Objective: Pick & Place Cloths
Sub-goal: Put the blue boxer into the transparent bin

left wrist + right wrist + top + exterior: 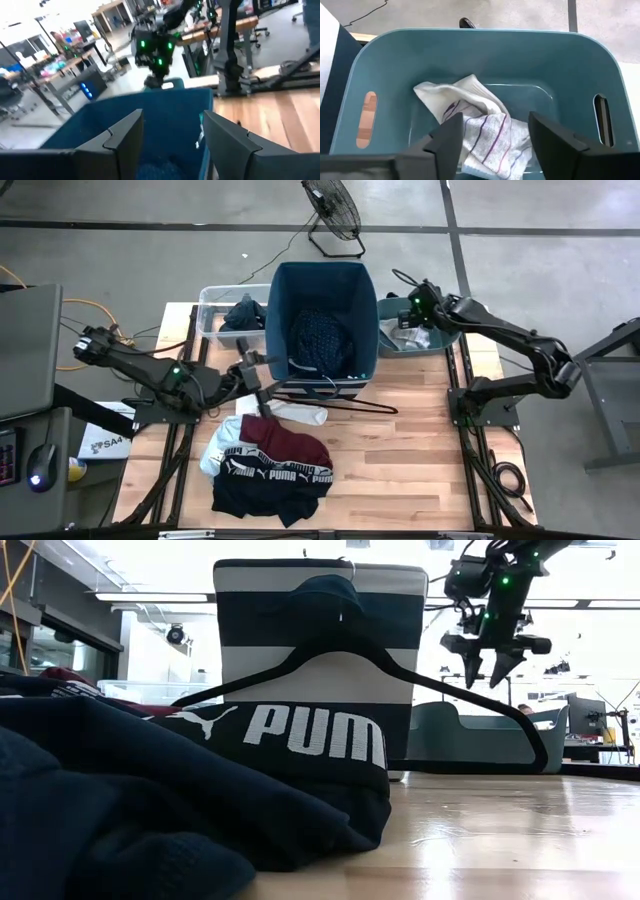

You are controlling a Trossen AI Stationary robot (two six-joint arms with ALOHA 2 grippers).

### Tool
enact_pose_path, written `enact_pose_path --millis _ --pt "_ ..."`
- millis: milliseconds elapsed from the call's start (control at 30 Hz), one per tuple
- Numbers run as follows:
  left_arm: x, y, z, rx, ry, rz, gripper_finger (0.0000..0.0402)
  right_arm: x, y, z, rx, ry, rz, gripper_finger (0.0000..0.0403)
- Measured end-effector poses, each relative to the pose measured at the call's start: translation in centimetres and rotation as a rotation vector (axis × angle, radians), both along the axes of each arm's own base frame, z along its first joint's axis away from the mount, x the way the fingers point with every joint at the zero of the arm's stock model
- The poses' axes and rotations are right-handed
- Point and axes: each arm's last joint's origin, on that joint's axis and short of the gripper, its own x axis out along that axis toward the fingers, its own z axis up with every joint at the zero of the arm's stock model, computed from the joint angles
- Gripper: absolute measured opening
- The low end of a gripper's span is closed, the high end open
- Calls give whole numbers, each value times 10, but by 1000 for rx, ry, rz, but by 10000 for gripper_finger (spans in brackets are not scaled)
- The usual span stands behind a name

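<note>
The cloths (270, 465) lie in a soft heap on the worktop (420, 470), near its front edge. A maroon one (290, 445) sits on top, a black one with white PUMA letters (275, 473) is under it, a pale blue-grey one (212, 455) peeks out at the side, and a white one (300, 413) lies just behind the heap. A navy dotted cloth (320, 340) is already inside the tall blue bin (284, 290). A thin black hanger (340, 405) rests on the worktop between the heap and the bin. The left hand (252, 372) hangs by the bin's front corner, just behind the heap, with its fingers (122, 142) spread apart and nothing in them. The right hand (415, 315) hovers over the teal tub (440, 340), where a white striped towel (480, 130) lies; its fingers (445, 142) are spread apart too, and empty. I think the next job is to pick up one more cloth from the heap, but it is hard to be sure which arm goes first. To do it well, the left hand should come down on the maroon cloth on top, pinch a thick fold, stay away from the hanger, and lift high enough to clear the bin's wall before letting go.
</note>
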Motion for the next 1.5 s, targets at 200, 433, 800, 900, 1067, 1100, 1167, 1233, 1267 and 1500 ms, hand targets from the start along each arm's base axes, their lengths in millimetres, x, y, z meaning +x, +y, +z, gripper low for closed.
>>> enact_pose_path --millis 200,433,800,900,1067,1100,1167,1233,1267,1500 --pt "-25 -10 -3 -119 30 -55 200 -4 8 9 38 -103 52 244" --pt "-42 -25 -21 -211 162 -119 200 -11 30 30 63 -263 174 237" --pt "-65 -43 -48 -559 453 -279 200 -16 83 58 13 -432 371 237" --pt "-65 -50 -55 -596 549 -333 200 -15 95 60 14 -447 428 237" --pt "-61 -64 -67 -604 689 -394 200 -9 109 60 22 -443 509 237" --pt "-59 -66 -70 -604 717 -399 200 -8 112 60 25 -445 518 237" --pt "-56 -71 -77 -609 780 -400 200 -6 117 60 30 -449 530 237" --pt "-54 -74 -83 -630 846 -398 200 -4 122 60 30 -451 543 237" --pt "-53 -75 -87 -638 882 -392 200 -4 125 61 28 -450 552 237" --pt "-53 -82 -103 -669 1091 -375 200 -1 138 61 35 -448 615 237"
